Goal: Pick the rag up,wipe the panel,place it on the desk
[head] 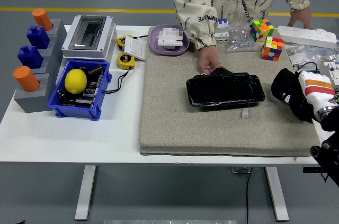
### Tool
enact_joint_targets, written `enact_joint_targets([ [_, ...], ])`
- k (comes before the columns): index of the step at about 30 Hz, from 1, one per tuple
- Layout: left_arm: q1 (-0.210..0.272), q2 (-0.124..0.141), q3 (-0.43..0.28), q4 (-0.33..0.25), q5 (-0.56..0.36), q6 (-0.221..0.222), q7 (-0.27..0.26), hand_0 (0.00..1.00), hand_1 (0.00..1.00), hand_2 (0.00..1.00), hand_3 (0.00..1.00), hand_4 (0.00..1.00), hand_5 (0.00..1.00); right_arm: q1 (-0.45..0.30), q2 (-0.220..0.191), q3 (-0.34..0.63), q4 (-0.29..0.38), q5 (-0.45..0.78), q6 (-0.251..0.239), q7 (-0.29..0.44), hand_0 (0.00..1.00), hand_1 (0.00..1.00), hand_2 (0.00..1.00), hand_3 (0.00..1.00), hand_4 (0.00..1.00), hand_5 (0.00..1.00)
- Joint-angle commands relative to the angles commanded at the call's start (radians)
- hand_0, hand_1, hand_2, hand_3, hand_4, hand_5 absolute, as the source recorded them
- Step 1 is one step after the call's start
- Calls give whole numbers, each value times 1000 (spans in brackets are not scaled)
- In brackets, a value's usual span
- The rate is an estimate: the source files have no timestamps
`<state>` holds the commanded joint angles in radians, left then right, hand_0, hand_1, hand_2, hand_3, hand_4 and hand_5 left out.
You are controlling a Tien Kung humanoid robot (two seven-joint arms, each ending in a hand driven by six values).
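Your right hand (311, 92), white with an orange stripe, is clamped on the one black cloth rag (287, 95) at the right edge of the beige felt mat (175, 118), just right of the single glossy black panel (224, 90). A person's hand (210, 63) touches the panel's far edge. Two colourful puzzle cubes (272, 48) sit far right.

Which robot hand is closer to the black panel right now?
Right. The right hand, holding the black rag, sits just off the panel's right end; the left hand is out of view.
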<state>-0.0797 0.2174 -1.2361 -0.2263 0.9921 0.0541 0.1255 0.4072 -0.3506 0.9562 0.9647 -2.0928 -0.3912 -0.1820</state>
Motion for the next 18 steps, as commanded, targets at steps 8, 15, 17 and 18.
enact_joint_targets([
  [8, 0, -1, 0, 0, -2, -1, 1, 653, 660, 696, 581, 675, 436, -15, 13, 3, -7, 5, 2, 0, 412, 489, 536, 515, 699, 182],
  [15, 0, 0, -1, 1, -1, 0, 1, 653, 660, 695, 581, 675, 436, -22, 15, 9, -13, 3, 11, -7, 412, 489, 536, 515, 699, 182],
  [17, 1, 0, -2, 1, -1, 0, 1, 653, 660, 695, 581, 675, 436, -25, 16, 10, -13, 2, 12, -8, 412, 489, 536, 515, 699, 182],
  [18, 1, 0, -3, 1, 0, 0, 1, 653, 660, 695, 581, 675, 436, -26, 17, 11, -13, 1, 13, -9, 412, 489, 536, 515, 699, 182],
])
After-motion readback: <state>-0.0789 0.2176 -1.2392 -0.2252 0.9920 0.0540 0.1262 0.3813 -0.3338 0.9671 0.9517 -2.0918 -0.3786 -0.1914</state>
